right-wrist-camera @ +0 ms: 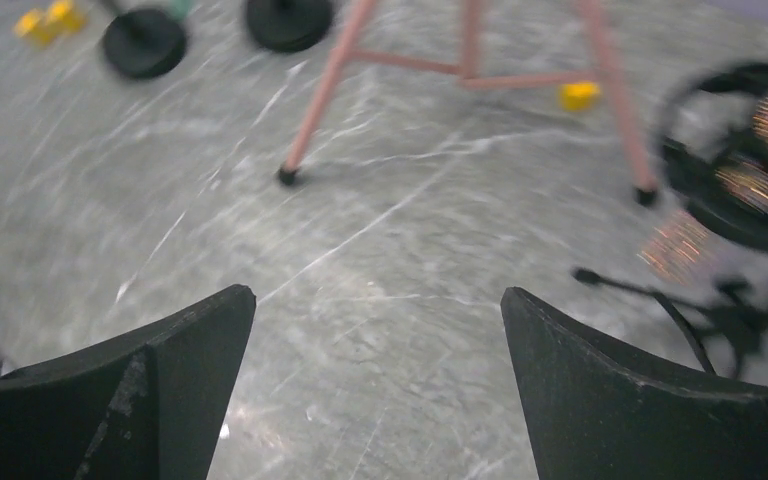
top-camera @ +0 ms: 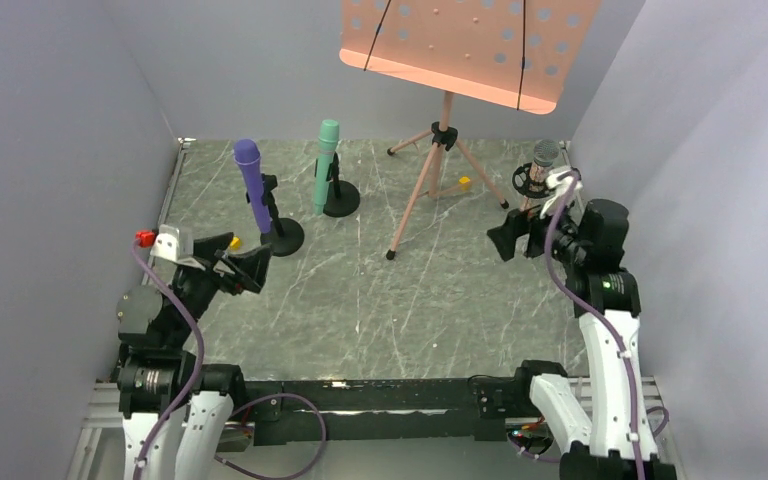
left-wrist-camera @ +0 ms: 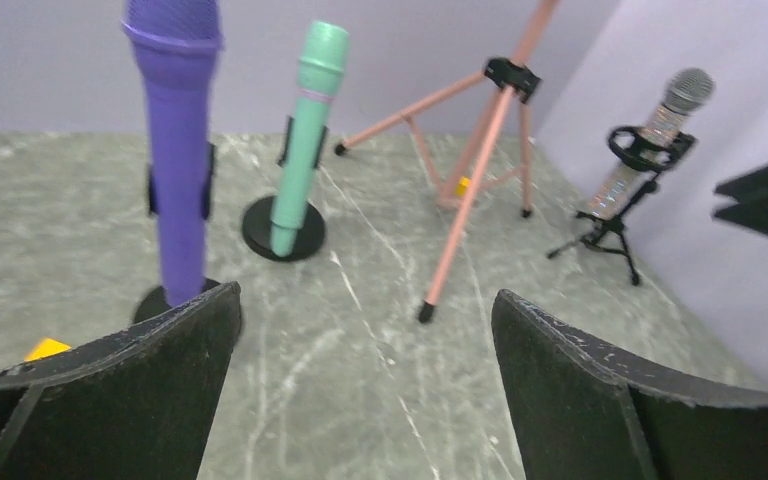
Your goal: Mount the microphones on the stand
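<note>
At the near edge of the grey marbled table [top-camera: 380,300], two arm bases side by side. Just ahead on the left, the left gripper [top-camera: 257,262], fingers [left-wrist-camera: 160,350] spread wide and holding nothing, close to a round black base [top-camera: 282,238] but apart from it. Beside that base, a small yellow block [top-camera: 234,242]. On the right, slightly farther in, the right gripper [top-camera: 505,240], likewise spread wide and empty in the right wrist view [right-wrist-camera: 378,295], only bare tabletop in the gap. Rising from the round black base, the purple microphone [top-camera: 254,190], gripped by a black clip at mid-body and leaning with its head toward the left wall; in the left wrist view [left-wrist-camera: 180,150], ahead and left of the open gap, not between the fingers. A little farther back and to its right, the mint green microphone [top-camera: 325,165], clipped the same way onto a second round base [top-camera: 342,198], nearly upright with a slight lean. Near the right wall, just beyond the right gripper, the glittery silver-pink microphone [top-camera: 543,160], grey mesh head up, seated tilted in the black ring mount [left-wrist-camera: 645,148] of a small black tripod [left-wrist-camera: 605,232]; blurred in the right wrist view, contact with the gripper impossible to judge there. Between the green microphone and the small tripod, the pink music stand [top-camera: 440,170], three legs splayed on the table, another yellow block [top-camera: 465,182] at their feet. Farthest and highest, its perforated pink tray [top-camera: 465,45].
</note>
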`<state>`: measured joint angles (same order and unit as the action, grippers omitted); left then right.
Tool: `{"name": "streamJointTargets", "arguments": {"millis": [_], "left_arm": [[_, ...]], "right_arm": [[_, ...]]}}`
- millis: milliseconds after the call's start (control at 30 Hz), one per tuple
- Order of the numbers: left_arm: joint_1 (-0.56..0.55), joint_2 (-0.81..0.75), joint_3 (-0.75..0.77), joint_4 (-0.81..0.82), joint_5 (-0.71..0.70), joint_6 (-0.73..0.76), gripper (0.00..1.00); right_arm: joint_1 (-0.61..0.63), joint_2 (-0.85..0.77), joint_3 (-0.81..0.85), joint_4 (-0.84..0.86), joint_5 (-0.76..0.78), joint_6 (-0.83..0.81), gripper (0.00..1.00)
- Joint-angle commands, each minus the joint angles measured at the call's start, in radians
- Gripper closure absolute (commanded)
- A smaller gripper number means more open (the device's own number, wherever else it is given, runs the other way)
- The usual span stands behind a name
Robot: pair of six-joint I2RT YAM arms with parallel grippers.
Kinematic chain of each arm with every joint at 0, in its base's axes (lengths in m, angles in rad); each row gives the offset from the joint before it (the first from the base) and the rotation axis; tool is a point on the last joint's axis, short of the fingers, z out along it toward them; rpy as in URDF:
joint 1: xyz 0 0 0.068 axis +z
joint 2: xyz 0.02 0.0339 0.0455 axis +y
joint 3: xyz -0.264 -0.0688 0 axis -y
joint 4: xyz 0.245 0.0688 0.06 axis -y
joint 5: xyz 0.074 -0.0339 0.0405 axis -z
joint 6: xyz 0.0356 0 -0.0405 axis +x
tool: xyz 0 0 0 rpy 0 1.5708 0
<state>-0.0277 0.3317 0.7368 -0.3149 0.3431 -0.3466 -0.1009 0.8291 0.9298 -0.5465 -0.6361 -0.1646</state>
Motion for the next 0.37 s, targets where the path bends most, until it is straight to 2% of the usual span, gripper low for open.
{"name": "streamJointTargets", "arguments": {"millis": [0, 333], "left_arm": [[0.004, -0.044, 0.001, -0.142, 0.110, -0.107, 0.01], [0.004, -0.051, 0.036, -0.238, 0.102, -0.054, 0.01]], "right_arm": [[-0.005, -0.062, 0.123, 0.026, 0.380, 0.296, 0.00], [-0.005, -0.131, 0.155, -0.021, 0.454, 0.311, 0.00]]}}
